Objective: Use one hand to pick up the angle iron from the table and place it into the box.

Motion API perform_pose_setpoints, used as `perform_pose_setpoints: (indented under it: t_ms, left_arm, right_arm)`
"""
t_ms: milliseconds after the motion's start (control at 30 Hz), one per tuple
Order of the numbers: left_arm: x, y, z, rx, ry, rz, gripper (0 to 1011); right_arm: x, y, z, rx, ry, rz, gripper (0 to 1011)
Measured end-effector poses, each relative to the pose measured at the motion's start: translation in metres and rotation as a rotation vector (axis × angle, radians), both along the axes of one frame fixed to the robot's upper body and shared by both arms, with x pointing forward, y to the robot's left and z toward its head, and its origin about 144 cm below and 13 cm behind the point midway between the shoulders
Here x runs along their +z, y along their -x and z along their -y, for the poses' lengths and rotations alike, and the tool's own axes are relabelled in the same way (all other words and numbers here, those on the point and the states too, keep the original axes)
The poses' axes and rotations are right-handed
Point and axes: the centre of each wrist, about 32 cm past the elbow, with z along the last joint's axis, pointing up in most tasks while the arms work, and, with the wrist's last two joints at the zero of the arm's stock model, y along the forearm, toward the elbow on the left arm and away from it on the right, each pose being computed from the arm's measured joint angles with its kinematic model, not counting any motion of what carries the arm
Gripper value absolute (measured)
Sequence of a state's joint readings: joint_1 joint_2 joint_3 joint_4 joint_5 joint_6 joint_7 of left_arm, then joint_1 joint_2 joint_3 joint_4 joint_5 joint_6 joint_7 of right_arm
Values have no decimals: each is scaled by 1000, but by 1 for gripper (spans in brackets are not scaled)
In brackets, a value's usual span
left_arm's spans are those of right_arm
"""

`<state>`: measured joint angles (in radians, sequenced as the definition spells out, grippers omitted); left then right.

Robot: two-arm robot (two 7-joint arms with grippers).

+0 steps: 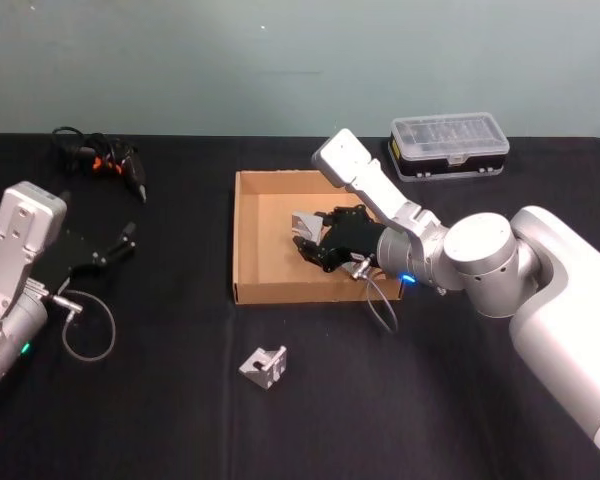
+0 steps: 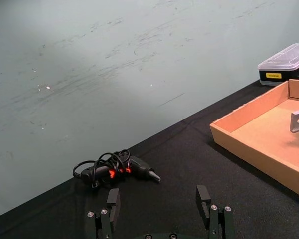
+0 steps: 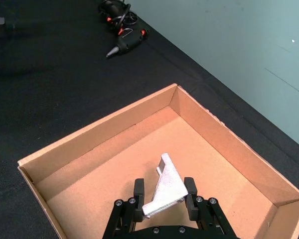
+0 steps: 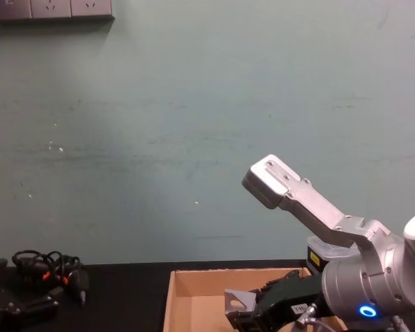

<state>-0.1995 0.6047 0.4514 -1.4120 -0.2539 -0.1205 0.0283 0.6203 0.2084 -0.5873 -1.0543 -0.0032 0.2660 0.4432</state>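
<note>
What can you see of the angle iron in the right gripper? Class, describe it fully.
The angle iron is a small bracket of pale grey, dull-shining metal: flat plates meeting at an angle, with a triangular web. The right gripper is letting go of it, black jaws opening at its two sides. It sits tilted inside the box, below the rim, near the middle. Whether it touches the floor cannot be told.

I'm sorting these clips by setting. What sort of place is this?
Probably a robotics lab or test bench: a black-covered table against a bare teal wall with sockets, a corded hand tool and a clear-lidded case lying about, and the right gripper letting go of an angle iron in a cardboard box.
</note>
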Motion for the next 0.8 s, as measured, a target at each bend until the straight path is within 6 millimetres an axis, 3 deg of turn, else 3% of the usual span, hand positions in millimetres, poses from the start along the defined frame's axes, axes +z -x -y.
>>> perform_pose_setpoints:
  t_ms: [67, 600, 800]
  left_arm:
    - [0, 0, 0, 0, 0, 0, 1000]
    - [0, 0, 0, 0, 0, 0, 1000]
    - [0, 0, 0, 0, 0, 0, 1000]
  right_arm:
    - [0, 0, 0, 3, 0, 1, 487]
    - [3, 2, 4, -11, -27, 33, 959]
    - [7, 8, 6, -18, -53, 62, 1003]
